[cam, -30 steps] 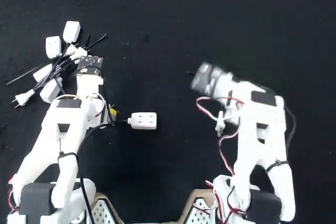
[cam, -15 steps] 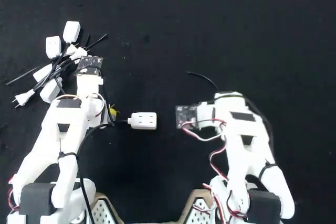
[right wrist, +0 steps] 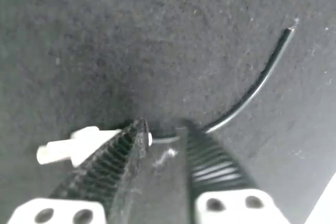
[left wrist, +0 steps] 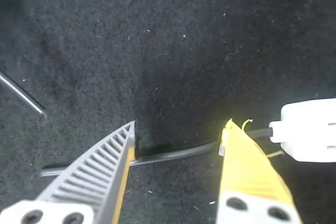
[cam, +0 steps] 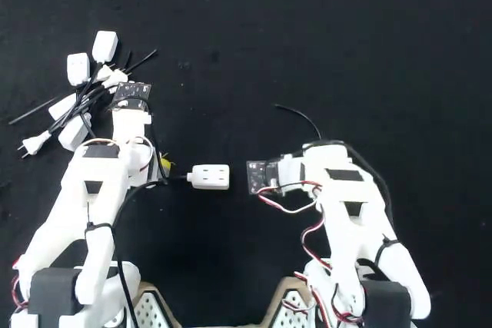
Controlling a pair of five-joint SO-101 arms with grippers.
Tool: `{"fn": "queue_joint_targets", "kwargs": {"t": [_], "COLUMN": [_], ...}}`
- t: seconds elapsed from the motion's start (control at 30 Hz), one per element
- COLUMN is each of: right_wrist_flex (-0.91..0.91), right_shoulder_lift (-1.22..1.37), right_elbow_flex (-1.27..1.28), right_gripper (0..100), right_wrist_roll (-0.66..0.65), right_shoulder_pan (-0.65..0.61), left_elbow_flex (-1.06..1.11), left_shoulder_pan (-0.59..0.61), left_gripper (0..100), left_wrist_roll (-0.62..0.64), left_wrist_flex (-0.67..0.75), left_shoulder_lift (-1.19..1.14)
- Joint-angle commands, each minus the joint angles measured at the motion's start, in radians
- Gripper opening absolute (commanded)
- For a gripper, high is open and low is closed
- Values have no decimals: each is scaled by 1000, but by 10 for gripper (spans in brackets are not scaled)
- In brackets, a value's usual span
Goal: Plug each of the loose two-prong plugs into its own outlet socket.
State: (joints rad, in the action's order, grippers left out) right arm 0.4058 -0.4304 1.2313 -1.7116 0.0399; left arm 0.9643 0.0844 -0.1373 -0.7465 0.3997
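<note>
A white outlet socket [cam: 209, 177] lies mid-table on the black cloth, its black cord [left wrist: 173, 153] running toward the left arm. My left gripper [left wrist: 178, 129] is open, its grey and yellow fingers set either side of that cord, with the socket [left wrist: 310, 129] just beyond the yellow finger. My right gripper [right wrist: 163, 129] is closing on a white two-prong plug [right wrist: 63, 150], which sticks out to one side while its black cable [right wrist: 257, 85] trails out the other. From above, the right gripper [cam: 255, 177] sits just right of the socket, with the cable [cam: 296, 117] curving away behind it.
Several loose white plugs with black cables lie in a tangle [cam: 84, 90] at the far left, beside the left arm. One plug [cam: 31, 144] sits at that tangle's near edge. The black cloth stretches bare across the back and right.
The right arm has swung left and down to the plug, from pointing toward the back of the table to level with the socket. The left arm has stayed put.
</note>
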Motion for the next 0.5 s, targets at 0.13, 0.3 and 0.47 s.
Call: {"fn": "queue_joint_targets", "kwargs": {"t": [0.13, 0.3, 0.47], "right_wrist_flex": [-81, -75, 250], "right_shoulder_lift": [-19, -19, -16], "right_elbow_flex": [-119, -171, -309], "right_gripper": [11, 11, 17], "right_wrist_roll": [453, 733, 718], "right_shoulder_pan": [-48, -41, 34], "left_elbow_flex": [-24, -22, -22], "left_shoulder_pan": [13, 13, 13], "left_gripper": [263, 263, 263], "left_wrist_roll": [0, 0, 0], "left_wrist_flex": [-3, -3, -3], "left_shoulder_lift": [34, 34, 34]}}
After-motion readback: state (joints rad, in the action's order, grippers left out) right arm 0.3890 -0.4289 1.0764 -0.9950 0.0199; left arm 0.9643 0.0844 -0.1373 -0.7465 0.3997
